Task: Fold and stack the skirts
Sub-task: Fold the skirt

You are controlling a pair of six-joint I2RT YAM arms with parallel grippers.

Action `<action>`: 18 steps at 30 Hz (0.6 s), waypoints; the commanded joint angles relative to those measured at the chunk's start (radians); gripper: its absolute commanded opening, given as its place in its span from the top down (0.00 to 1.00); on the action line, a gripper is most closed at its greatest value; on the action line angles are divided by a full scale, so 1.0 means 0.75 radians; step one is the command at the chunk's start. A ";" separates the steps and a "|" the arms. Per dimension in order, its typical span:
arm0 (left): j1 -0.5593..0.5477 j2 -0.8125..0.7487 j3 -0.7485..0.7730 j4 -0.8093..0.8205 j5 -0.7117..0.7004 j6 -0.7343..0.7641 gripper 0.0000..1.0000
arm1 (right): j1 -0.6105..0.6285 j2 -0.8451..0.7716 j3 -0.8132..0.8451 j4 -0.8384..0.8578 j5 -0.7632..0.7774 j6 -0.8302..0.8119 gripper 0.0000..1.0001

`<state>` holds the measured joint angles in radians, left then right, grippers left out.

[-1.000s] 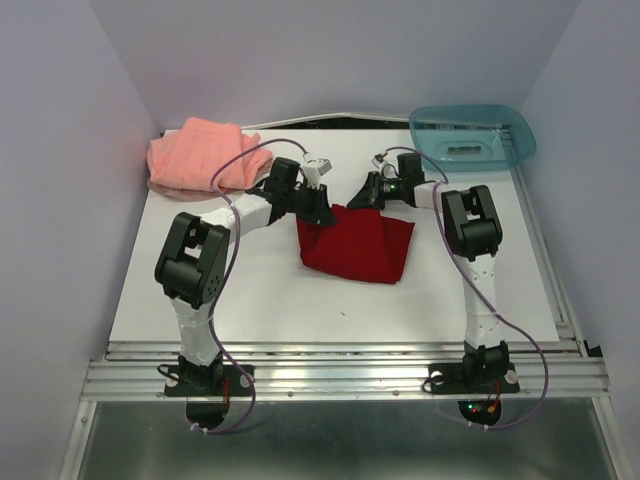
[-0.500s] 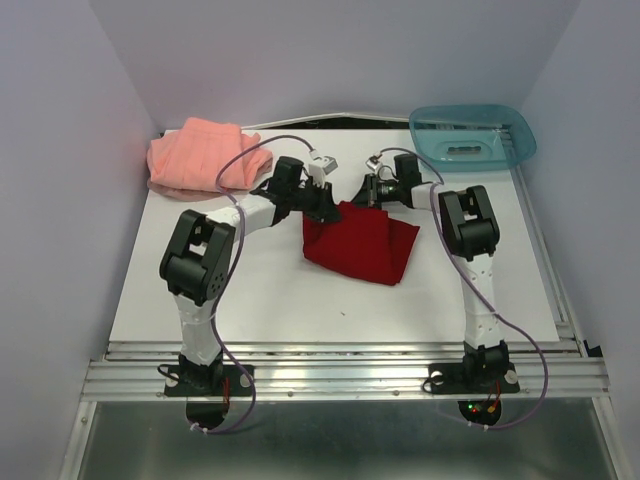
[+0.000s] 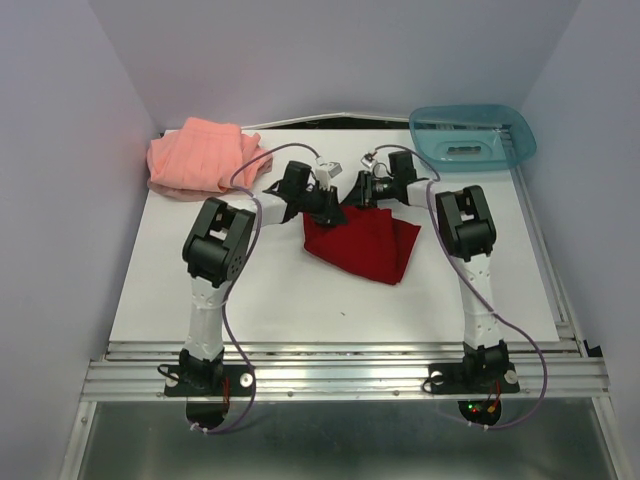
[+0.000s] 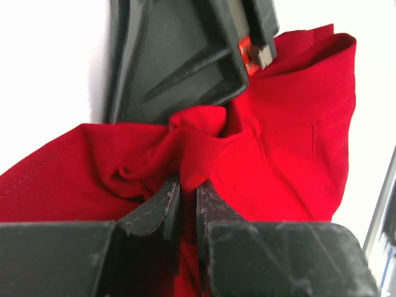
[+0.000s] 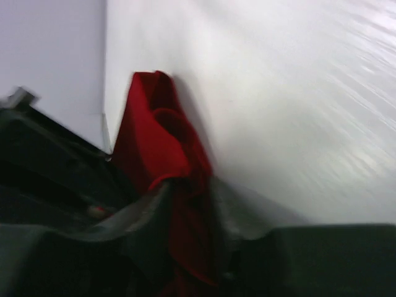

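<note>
The deep red skirt (image 3: 362, 243) lies folded at the table's middle. My left gripper (image 3: 333, 208) is shut on its far left corner; in the left wrist view the fingers (image 4: 159, 207) pinch a bunched fold of red cloth (image 4: 272, 148). My right gripper (image 3: 362, 197) is opening at the far edge just to the right; the right wrist view shows red cloth (image 5: 162, 145) lying between its blurred fingers (image 5: 133, 213). The two grippers sit close together. The salmon-pink skirt (image 3: 200, 157) lies rumpled at the far left, apart from both grippers.
A translucent teal plastic tray (image 3: 472, 134) stands at the far right corner. Purple walls close in the left, back and right sides. The table's (image 3: 300, 300) metal rail runs along the near edge by the arm bases.
Both grippers have moved toward each other along the red skirt's far edge, drawing that edge together. The left arm's elbow has swung right. The skirt looks narrower at the top.
</note>
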<state>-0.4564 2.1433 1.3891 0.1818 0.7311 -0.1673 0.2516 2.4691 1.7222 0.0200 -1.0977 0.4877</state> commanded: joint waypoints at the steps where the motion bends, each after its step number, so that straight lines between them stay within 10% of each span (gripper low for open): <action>1: 0.005 0.067 -0.058 -0.024 -0.093 -0.063 1.00 | -0.063 -0.034 0.147 -0.023 0.226 -0.020 0.57; 7: 0.005 0.094 -0.067 -0.073 -0.112 -0.104 1.00 | -0.208 -0.167 0.299 -0.023 0.424 -0.039 0.24; 18: 0.005 0.135 -0.022 -0.163 -0.167 -0.249 1.00 | -0.178 -0.737 -0.244 -0.111 -0.056 0.064 0.28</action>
<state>-0.4500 2.1803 1.4086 0.1905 0.7238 -0.3458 0.0402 2.0415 1.6825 -0.0959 -0.9680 0.4824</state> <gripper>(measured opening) 0.193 0.726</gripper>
